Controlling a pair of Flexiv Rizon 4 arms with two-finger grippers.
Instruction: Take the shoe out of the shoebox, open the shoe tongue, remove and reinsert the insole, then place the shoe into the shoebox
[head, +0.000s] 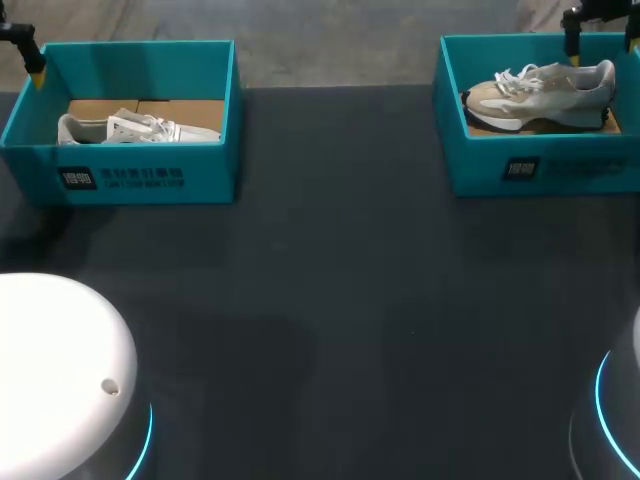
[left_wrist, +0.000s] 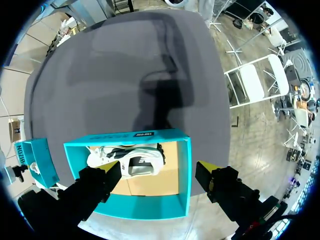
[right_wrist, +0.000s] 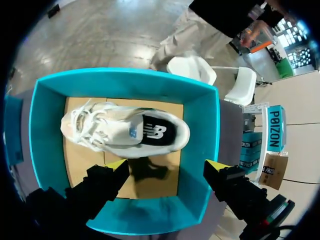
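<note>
So the right hand (right_wrist: 167, 167) is spread wide with nothing in it, hanging over the right shoebox (right_wrist: 125, 75). One finger sits above the cardboard floor and the other roughly above the side wall. Just ahead of the fingers, the beige-and-white shoe (right_wrist: 125, 130) lies across the box floor with its side panel showing. I can't tell if it's upright or leaning. The left hand (left_wrist: 159, 170) is the same deal: spread, empty, up above the left shoebox (left_wrist: 140, 207). The white shoe (left_wrist: 130, 160) in there, with dark trim, sits close to the wall ahead of the fingers. Both boxes are at the far corners of the dark worktop (head: 330, 300), well apart.

I'd call this step one, since neither shoe is out yet. My guess for the next move is that a hand drops into its box, straddles the shoe somewhere firm like the heel or collar, and closes. Then it lifts straight up so the sole clears the rim. The fiddly bit is probably getting a finger down past that wall without clipping it.
</note>
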